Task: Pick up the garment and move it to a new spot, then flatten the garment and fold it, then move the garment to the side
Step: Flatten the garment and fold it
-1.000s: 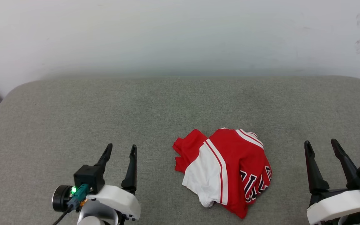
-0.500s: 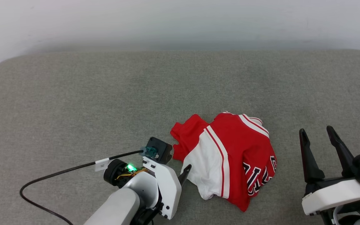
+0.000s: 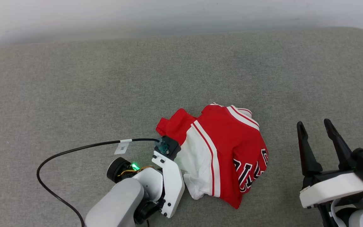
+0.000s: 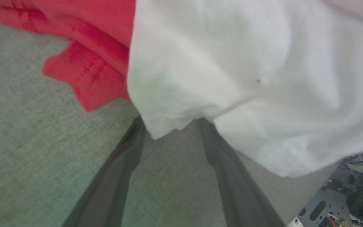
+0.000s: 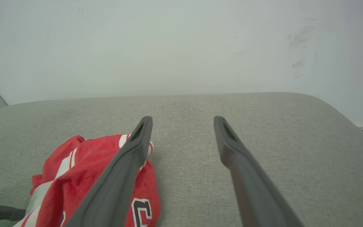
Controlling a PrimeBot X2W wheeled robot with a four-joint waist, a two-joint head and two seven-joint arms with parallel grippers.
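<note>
Head view: the garment (image 3: 222, 148) lies bunched on the grey cushion (image 3: 106, 78), right of centre and toward the near edge, with a white sleeve panel facing left and part of the black lettering showing on its right side. My left gripper (image 3: 183, 181) is down at the heap's near-left edge, against the white cloth, its cable (image 3: 74, 148) looping off to the left. My right gripper (image 3: 313, 123) hovers well to the right of the shirt, jaws spread wide and holding nothing.

Left wrist view: my two dark fingers (image 4: 121, 157) stand apart, their tips hidden under the rim of the white sleeve (image 4: 232, 78). A fold of cloth hangs between them, and nothing is pinched yet. Red fabric lies further left.

Right wrist view: the open fingers point toward the far wall (image 5: 169, 47), and the shirt sits low on the left, apart from them.

I judge this to be the first step, picking the shirt up. Next I need to press the left jaws together on that white fold, taking enough layers that it won't slip, then lift clear of the cushion before carrying it.
</note>
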